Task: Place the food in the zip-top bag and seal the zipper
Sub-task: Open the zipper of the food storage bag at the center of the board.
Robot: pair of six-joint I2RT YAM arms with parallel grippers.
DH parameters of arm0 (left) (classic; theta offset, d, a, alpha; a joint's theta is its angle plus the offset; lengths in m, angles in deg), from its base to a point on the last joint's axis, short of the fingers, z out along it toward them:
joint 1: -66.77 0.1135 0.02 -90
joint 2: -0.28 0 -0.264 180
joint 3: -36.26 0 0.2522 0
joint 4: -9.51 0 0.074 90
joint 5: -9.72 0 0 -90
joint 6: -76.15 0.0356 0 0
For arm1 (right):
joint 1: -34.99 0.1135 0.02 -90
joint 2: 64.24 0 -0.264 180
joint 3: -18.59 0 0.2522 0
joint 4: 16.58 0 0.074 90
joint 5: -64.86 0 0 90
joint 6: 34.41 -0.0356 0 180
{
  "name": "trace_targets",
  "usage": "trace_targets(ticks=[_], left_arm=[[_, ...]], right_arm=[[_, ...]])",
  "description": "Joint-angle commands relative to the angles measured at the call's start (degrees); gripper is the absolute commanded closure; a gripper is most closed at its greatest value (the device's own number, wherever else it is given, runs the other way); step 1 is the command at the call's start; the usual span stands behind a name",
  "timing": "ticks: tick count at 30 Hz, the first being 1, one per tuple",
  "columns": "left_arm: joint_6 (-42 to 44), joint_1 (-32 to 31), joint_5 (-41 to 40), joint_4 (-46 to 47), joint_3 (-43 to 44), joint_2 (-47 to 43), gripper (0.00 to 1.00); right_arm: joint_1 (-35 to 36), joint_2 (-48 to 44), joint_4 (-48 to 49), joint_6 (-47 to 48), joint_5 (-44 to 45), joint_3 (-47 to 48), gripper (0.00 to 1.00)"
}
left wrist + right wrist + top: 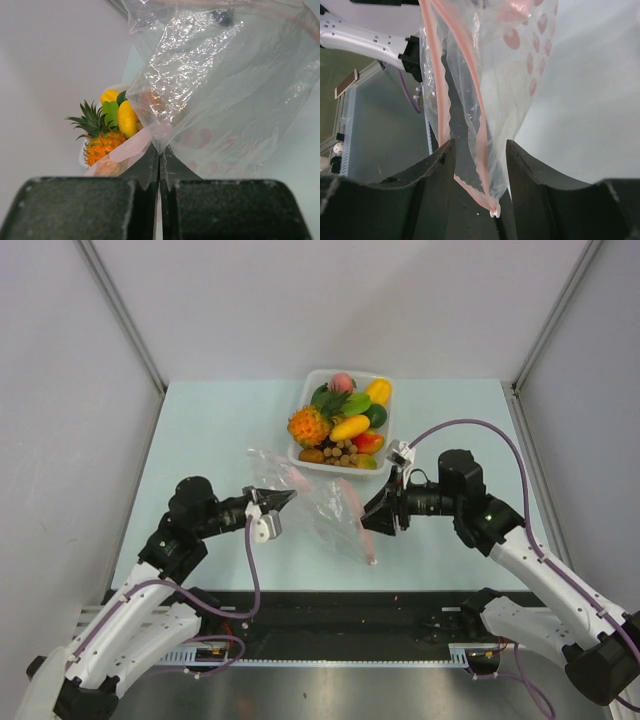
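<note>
The zip-top bag [318,508] is seen from above hanging over the pale table [210,440], just in front of the white tray [322,469] and between the two grippers. It is spread roughly from left to right, and its mouth is turned toward the right arm. The zipper [368,545] is seen as a pink-red strip slanting from the tray side down toward the near edge. The food is gathered in the tray, with the pineapple [308,426] at its left corner and the yellow mango [350,427] near the middle. None of it is seen inside the bag. The left gripper [283,500] is closed tight, and a fold of the clear film is pinched between its tips. This grip is made plain only in the left wrist view, where the crinkled film is seen rising and fanning out to the right, with the pineapple and mango visible behind it. The right gripper [372,520] is shown parted in the right wrist view, where the two wavy lips of the zipper hang down through the gap between its fingers [440,170], with nothing clamped; red heart marks on the film are also shown there. Both arms are bent at the elbow, and their forearms are levelled inward, so that the grippers face each other across the bag
</note>
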Motion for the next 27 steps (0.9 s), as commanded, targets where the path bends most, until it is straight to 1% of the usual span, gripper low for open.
trace_targets(ticks=[1, 3, 5, 6, 7, 8, 9, 10, 11, 12, 13, 14, 15, 16, 17, 18, 19, 20, 21, 23, 24, 27], left_arm=[[-5.4, -0.3, -0.8, 4.0, 0.1, 0.2, 1.00], [-7.0, -0.4, -1.2, 2.9, 0.6, 0.6, 1.00], [-9.2, -0.3, -2.2, 3.1, 0.8, 0.3, 1.00], [-12.3, -0.3, -2.9, 3.2, 1.0, 0.4, 0.99], [-13.7, -0.4, -3.3, 2.8, 2.2, 0.6, 0.93], [-15.4, -0.6, -3.5, 1.7, 3.1, 1.8, 0.81], [-18.6, -1.0, -3.5, 0.8, 4.2, 2.5, 0.55], [-20.0, -1.3, -3.2, 0.0, 6.7, 3.7, 0.44], [-21.3, -2.4, -3.5, -1.7, 8.0, 4.7, 0.32], [-24.2, -2.9, -3.7, -2.3, 9.2, 7.0, 0.19], [-25.4, -3.4, -3.8, -2.8, 11.6, 8.2, 0.15], [-26.9, -4.1, -4.2, -3.5, 12.7, 9.2, 0.12], [-29.9, -4.4, -4.3, -3.5, 13.8, 11.7, 0.08], [-31.2, -4.5, -4.4, -3.3, 15.8, 12.8, 0.06], [-33.0, -5.1, -4.6, -3.4, 16.8, 14.3, 0.04], [-34.0, -5.6, -4.8, -3.6, 17.9, 15.5, 0.04], [-34.7, -6.0, -4.9, -3.3, 19.8, 17.9, 0.04], [-36.1, -6.7, -5.2, -3.2, 20.8, 19.1, 0.04], [-36.7, -7.1, -5.6, -2.9, 22.5, 20.0, 0.03], [-38.1, -8.2, -6.3, -2.5, 24.2, 22.8, 0.04], [-38.5, -8.7, -7.2, -2.5, 25.7, 23.9, 0.03], [-41.4, -9.9, -11.5, -0.7, 28.4, 26.9, 0.05]], right_arm=[[2.3, -0.6, 2.3, -1.1, -0.6, -2.6, 0.52], [2.3, -0.7, 2.7, -1.9, -0.4, -2.9, 0.73], [1.9, -1.0, 0.0, -3.2, 1.7, -1.1, 1.00], [1.4, -1.2, -1.7, -3.9, 2.5, 0.1, 1.00], [0.6, -1.9, -5.3, -6.3, 2.7, 2.1, 1.00], [-1.3, -2.5, -7.5, -7.6, 2.8, 3.2, 1.00], [-2.4, -3.3, -10.0, -8.7, 3.1, 4.3, 1.00], [-3.5, -4.9, -16.2, -9.5, 3.7, 5.4, 1.00], [-4.8, -6.0, -19.1, -10.3, 3.5, 7.6, 1.00], [-8.1, -7.1, -22.1, -10.8, 3.7, 8.5, 1.00], [-9.9, -8.2, -28.2, -11.2, 4.7, 9.6, 1.00], [-12.4, -10.7, -31.4, -11.9, 5.3, 11.1, 1.00], [-16.8, -11.8, -34.5, -12.2, 6.5, 12.0, 1.00], [-19.5, -12.8, -40.8, -12.8, 7.9, 12.9, 1.00], [-21.5, -14.5, -43.8, -14.1, 9.2, 14.7, 1.00], [-25.9, -15.1, -46.3, -14.2, 10.8, 15.6, 1.00], [-28.0, -15.6, -50.3, -13.9, 11.9, 16.6, 1.00], [-29.7, -16.0, -51.8, -13.7, 13.6, 19.8, 1.00], [-32.5, -15.6, -55.1, -13.6, 18.3, 21.4, 1.00], [-36.0, -14.0, -58.1, -13.3, 22.8, 25.7, 1.00], [-38.5, -13.4, -60.6, -13.5, 26.9, 30.8, 1.00], [-40.8, -10.8, -61.6, -14.4, 31.8, 37.9, 1.00]])
